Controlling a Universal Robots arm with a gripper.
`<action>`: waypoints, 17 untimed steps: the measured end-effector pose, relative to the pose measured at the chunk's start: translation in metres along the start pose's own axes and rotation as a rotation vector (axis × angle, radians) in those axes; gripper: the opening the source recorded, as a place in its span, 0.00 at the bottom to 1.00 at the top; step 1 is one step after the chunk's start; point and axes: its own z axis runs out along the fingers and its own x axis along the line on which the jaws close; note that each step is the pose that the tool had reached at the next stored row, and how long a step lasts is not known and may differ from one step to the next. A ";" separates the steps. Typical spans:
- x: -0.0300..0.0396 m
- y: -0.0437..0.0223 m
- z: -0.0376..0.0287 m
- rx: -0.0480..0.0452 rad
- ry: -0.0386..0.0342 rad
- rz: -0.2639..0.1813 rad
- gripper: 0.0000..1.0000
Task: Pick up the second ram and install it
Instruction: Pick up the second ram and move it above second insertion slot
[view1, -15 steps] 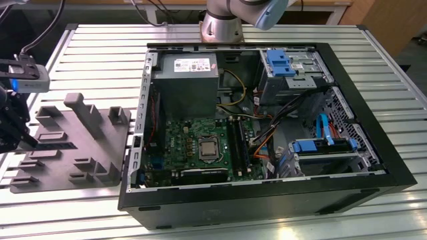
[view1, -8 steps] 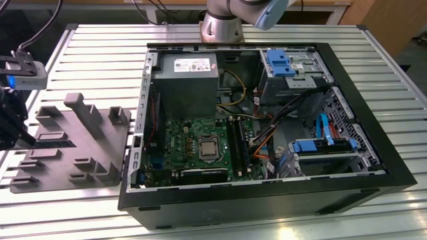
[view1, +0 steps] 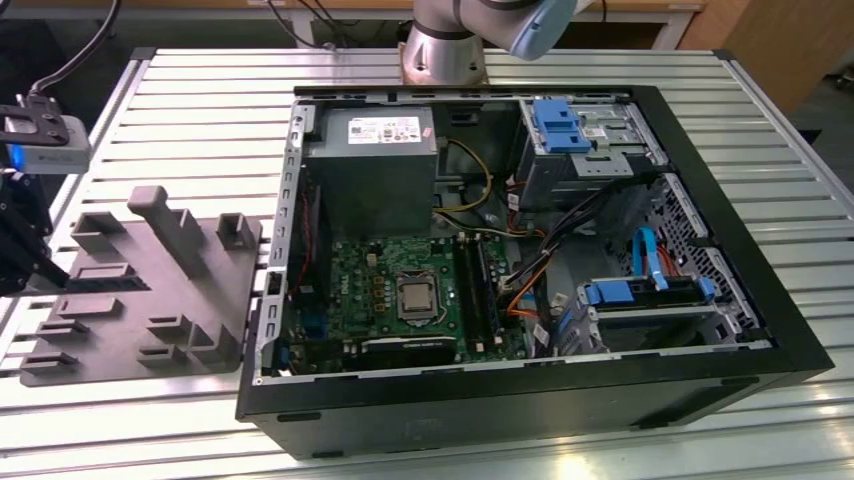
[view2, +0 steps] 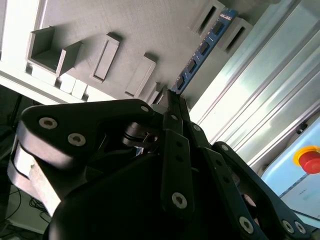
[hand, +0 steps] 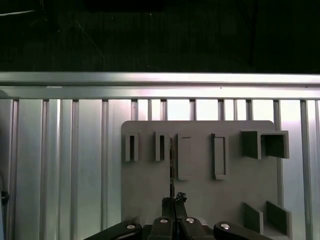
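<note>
While I monitored remotely, item logged: gripper (hand: 173, 201), fingers (view2: 176, 112) clamped on the ram (view2: 202, 50), which hung over the tray (hand: 225, 195) beside the case (view1: 534, 400).

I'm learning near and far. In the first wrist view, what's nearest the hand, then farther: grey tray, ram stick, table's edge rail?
1. The ram stick, held in the hand.
2. The grey tray, just below it.
3. The table's edge rail, past the tray.

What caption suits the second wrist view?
Fingers shut on the ram at the grey tray.
</note>
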 end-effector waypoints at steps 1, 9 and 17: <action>-0.0001 0.0001 -0.0008 0.0000 -0.0008 0.000 0.12; -0.0003 0.0003 -0.0066 0.0008 -0.0057 0.000 0.12; -0.0006 0.0005 -0.0124 0.0007 -0.0115 -0.001 0.12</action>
